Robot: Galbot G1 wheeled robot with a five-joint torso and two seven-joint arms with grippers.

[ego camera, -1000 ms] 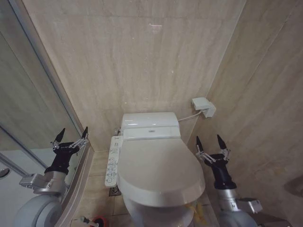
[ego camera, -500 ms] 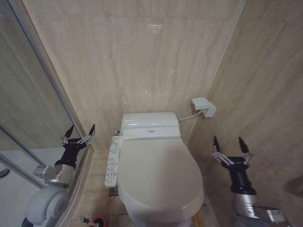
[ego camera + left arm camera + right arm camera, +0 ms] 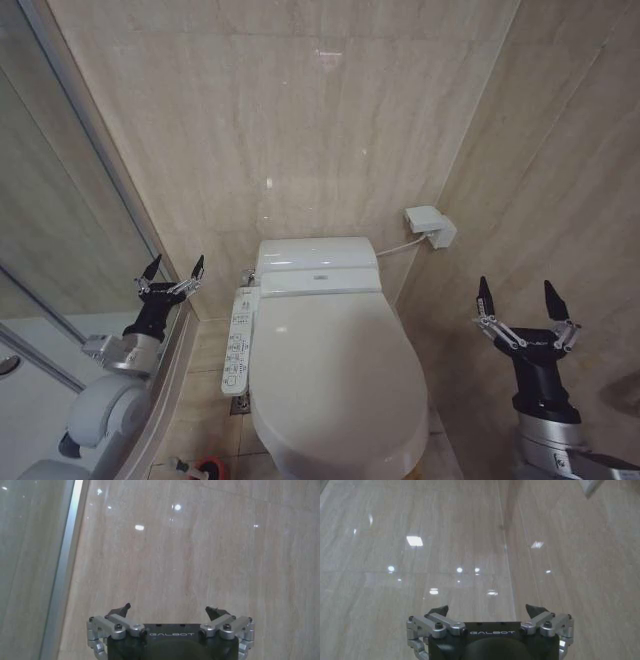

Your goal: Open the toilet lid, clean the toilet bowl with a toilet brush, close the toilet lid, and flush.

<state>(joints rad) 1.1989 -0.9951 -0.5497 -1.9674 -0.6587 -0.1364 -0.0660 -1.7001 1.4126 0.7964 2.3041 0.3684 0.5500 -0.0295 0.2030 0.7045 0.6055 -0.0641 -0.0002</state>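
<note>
Your lid (image 3: 335, 365) is down over the bowl (image 3: 262, 448), centre and near. Both grippers are raised and empty, fingers apart: left gripper (image 3: 172, 271) by the glass, right gripper (image 3: 517, 296) by the right wall. Lift the lid from its near rim. Mind the button panel (image 3: 237, 340); the red holder (image 3: 207, 468) sits near left.

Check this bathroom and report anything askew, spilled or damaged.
Nothing stands out. The toilet lid lies flat and closed on the toilet bowl, the button panel sits straight along its side, and both open grippers, left and right, hover clear of it.
</note>
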